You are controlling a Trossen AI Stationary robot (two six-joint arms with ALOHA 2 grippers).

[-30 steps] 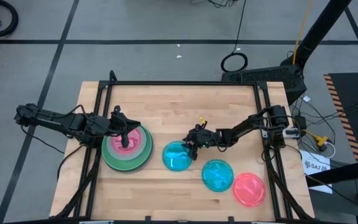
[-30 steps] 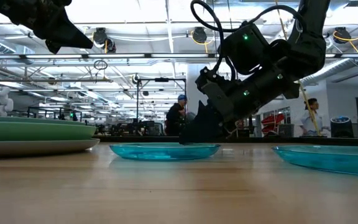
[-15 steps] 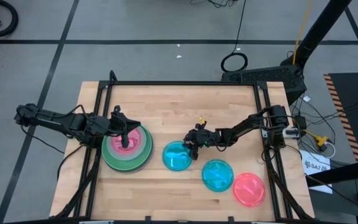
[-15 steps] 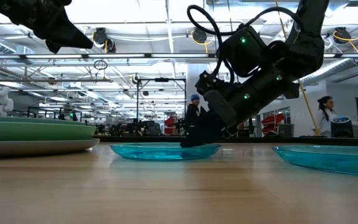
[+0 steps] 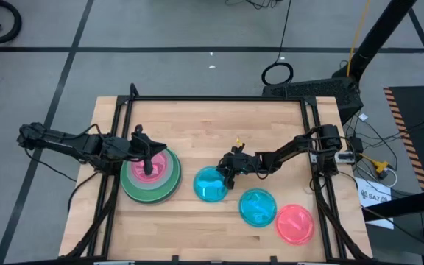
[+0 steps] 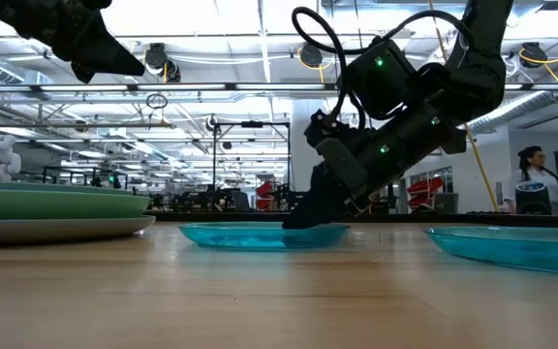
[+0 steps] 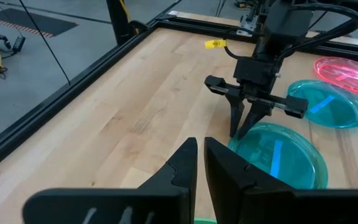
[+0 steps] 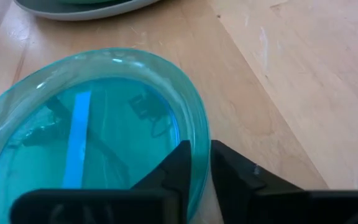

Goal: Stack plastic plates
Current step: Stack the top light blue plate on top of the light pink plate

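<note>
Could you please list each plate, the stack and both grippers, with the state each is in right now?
Plate stack: piled at the table's left, pink plate on top.
Left gripper: shut, empty, over the stack.
Right gripper: closing on the near cyan plate's rim.
Near cyan plate: flat on the table, being gripped at its edge.
Second cyan plate: lying loose.
Loose pink plate: lying loose, untouched.

Hidden in the low view: pink plate (image 5: 294, 223) and top of the left stack (image 6: 51, 204), seen edge-on only. Cut off at the right edge there: second cyan plate (image 6: 521, 242). Stack (image 8: 79, 7) cropped in the right wrist view. Lower plates under the pink one (image 5: 150, 166) showing only as rims. Far-off person (image 6: 541, 184) too small to make out.
</note>
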